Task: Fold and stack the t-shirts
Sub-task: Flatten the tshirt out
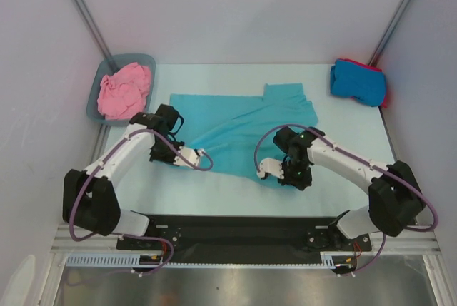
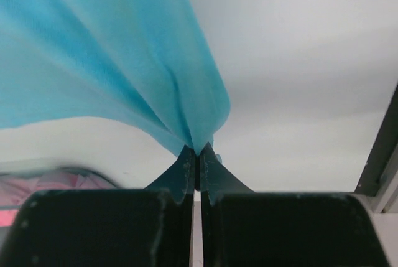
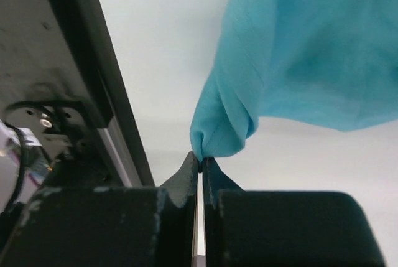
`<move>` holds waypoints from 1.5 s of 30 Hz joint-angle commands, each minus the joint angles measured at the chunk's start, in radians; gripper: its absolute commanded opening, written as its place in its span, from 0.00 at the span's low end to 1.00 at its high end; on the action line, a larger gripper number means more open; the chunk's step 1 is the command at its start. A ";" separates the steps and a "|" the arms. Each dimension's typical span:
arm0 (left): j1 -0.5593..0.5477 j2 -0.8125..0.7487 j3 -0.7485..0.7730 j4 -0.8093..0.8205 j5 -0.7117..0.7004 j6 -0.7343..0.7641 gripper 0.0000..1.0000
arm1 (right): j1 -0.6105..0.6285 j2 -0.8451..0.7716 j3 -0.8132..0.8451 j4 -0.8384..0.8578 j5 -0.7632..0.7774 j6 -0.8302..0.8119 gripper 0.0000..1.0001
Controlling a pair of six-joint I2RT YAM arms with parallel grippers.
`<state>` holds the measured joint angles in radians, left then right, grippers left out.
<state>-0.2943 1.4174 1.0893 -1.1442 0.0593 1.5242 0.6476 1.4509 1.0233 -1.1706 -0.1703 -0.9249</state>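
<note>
The teal t-shirt [image 1: 243,122] lies spread out across the middle of the table, its near edge bunched and lifted at two places. My left gripper [image 1: 180,142] is shut on the shirt's near left edge; in the left wrist view the teal cloth [image 2: 124,61] fans out from the closed fingertips of that gripper [image 2: 198,150]. My right gripper [image 1: 275,163] is shut on the near right edge, where a fold of teal cloth [image 3: 292,49] is pinched at the tips of the gripper [image 3: 200,157]. A pink t-shirt [image 1: 125,90] sits crumpled in the tub. A folded bright blue t-shirt [image 1: 357,81] rests on a red one [image 1: 385,93] at the back right.
The grey-blue plastic tub [image 1: 95,103] stands at the back left corner. White walls with metal corner posts [image 1: 86,13] close in the table. A black rail [image 1: 243,231] runs along the near edge between the arm bases.
</note>
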 commanded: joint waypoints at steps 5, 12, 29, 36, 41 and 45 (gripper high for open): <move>-0.009 -0.054 -0.071 -0.068 -0.056 0.133 0.00 | 0.070 -0.095 -0.111 0.052 0.138 -0.074 0.00; -0.005 0.014 -0.013 0.026 -0.150 0.050 0.77 | -0.081 0.002 0.102 0.091 0.097 0.069 0.64; -0.012 0.262 0.285 0.316 -0.176 -0.240 0.82 | -0.746 0.617 0.687 -0.074 -0.620 0.422 0.53; -0.032 0.298 0.322 0.336 -0.174 -0.266 0.82 | -0.761 0.675 0.669 -0.003 -0.713 0.475 0.53; -0.046 0.314 0.342 0.343 -0.171 -0.272 0.81 | -0.769 0.712 0.650 0.020 -0.741 0.488 0.52; -0.054 0.333 0.331 0.368 -0.176 -0.277 0.81 | -0.772 0.726 0.635 0.026 -0.736 0.488 0.51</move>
<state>-0.3374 1.7393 1.3899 -0.8093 -0.1135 1.2720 -0.1177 2.1723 1.6638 -1.1542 -0.8677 -0.4526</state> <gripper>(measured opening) 0.812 0.518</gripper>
